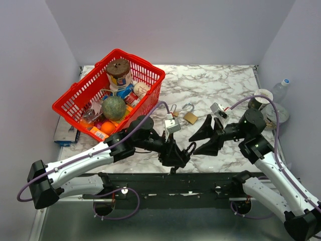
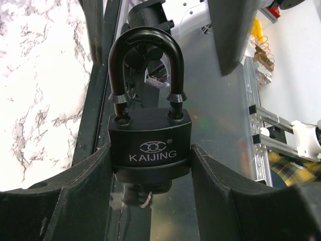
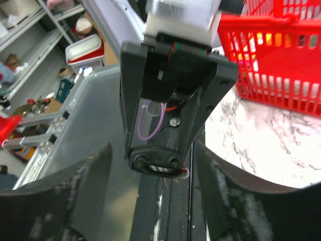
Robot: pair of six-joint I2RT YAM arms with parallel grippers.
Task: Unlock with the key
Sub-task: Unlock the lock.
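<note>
Within the left hand (image 2: 150,168), gripped padlock (image 2: 149,138) points shackle (image 2: 145,36) toward open right hand (image 3: 151,150).

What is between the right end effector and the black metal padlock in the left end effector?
Nothing. The right wrist view shows the black metal padlock straight ahead of the open right end effector, with no object between them.
</note>
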